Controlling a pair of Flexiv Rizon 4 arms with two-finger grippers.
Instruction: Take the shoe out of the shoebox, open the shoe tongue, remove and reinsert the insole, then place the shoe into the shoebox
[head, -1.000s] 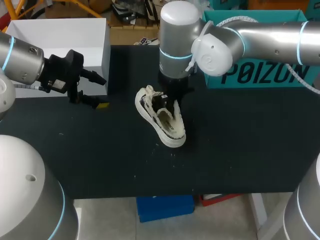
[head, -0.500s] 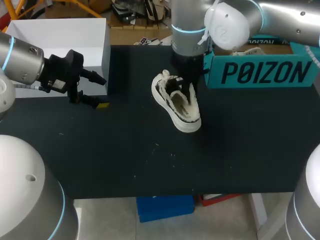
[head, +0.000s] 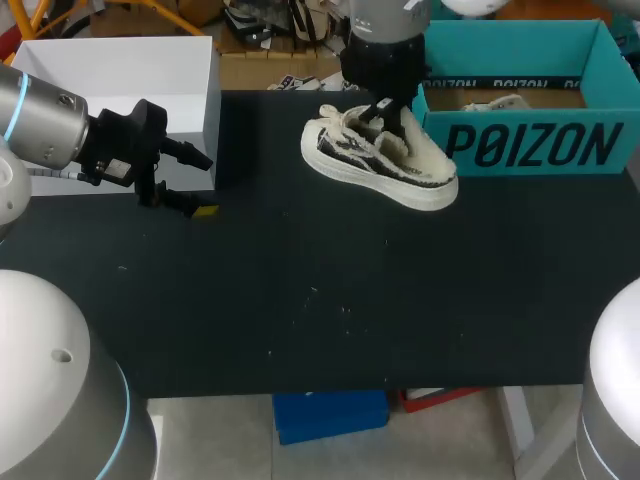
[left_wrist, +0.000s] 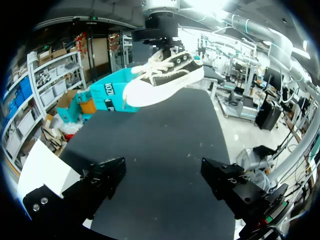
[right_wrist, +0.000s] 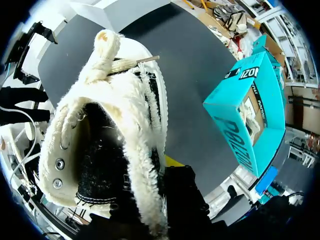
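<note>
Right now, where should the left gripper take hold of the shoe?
Probably the toe end of the shoe, pinched across the sole from the left: it sticks out toward the open left gripper, while the right gripper holds the collar.

The shoe (head: 380, 160) is a low sneaker with a dark upper, a thick white sole, and fuzzy cream trim and laces. Its mouth gapes wide. It hangs clear of the tabletop (head: 300, 300), tilted, gripped at its opening by the right end effector (head: 385, 112). One end sits just in front of the shoebox (head: 530, 145), a teal carton standing open at the tabletop's far right, with something pale inside.
</note>
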